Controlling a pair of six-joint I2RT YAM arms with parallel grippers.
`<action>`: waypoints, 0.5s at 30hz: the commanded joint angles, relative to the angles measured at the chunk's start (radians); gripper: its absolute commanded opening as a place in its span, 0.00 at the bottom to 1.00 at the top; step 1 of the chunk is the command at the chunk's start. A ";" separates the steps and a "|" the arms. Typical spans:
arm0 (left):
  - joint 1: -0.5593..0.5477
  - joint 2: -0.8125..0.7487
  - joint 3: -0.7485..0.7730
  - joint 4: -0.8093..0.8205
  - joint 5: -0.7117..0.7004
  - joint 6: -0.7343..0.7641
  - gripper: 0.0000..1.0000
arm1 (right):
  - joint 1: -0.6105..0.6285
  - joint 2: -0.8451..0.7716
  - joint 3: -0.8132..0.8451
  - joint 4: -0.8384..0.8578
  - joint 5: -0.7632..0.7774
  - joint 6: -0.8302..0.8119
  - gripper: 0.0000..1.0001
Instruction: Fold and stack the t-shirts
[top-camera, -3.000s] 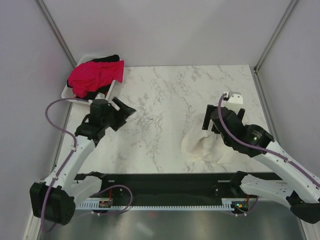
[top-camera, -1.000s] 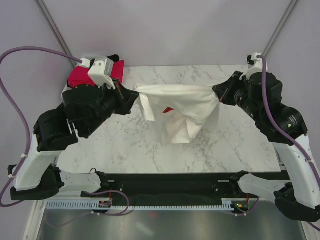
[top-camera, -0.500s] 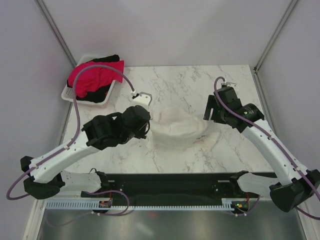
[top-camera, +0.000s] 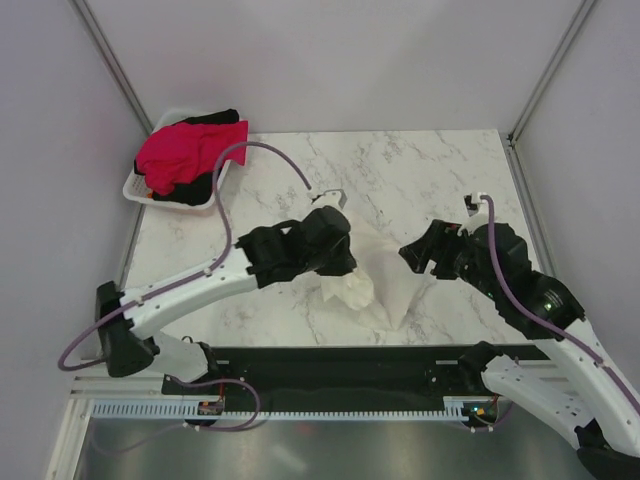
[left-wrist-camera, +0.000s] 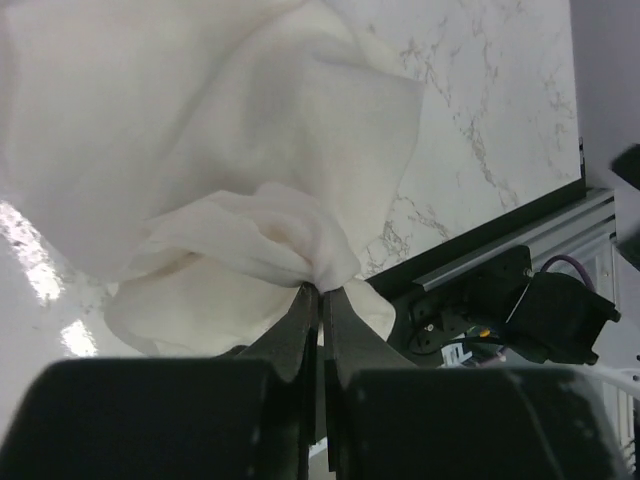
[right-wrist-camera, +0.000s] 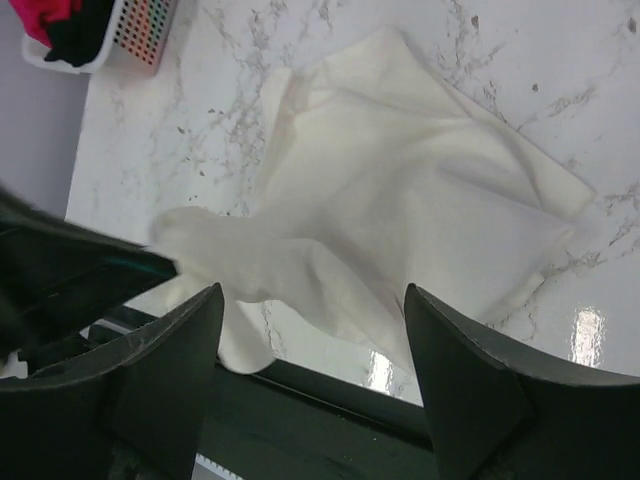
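Soft, rumpled white t-shirt (top-camera: 388, 285) on glossy, grey-veined marble tabletop (top-camera: 390, 170)

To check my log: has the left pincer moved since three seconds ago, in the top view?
Yes. The left pincer, then beside the white plastic basket, now stands far to its right and lower in the view, shut on the soft white cloth t-shirt.

A glossy white marble-patterned table (top-camera: 400, 170) stands between plain pale grey walls (top-camera: 330, 60), catching bright glare.
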 joint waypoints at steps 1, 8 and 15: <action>0.018 0.148 0.086 0.177 0.134 -0.119 0.02 | 0.001 -0.057 0.029 0.030 -0.012 -0.036 0.80; 0.084 0.314 0.212 0.239 0.327 -0.153 0.02 | 0.001 -0.138 -0.103 0.077 -0.160 -0.073 0.73; 0.223 0.295 0.218 0.237 0.534 -0.133 0.02 | -0.001 -0.123 -0.232 0.192 -0.206 -0.119 0.77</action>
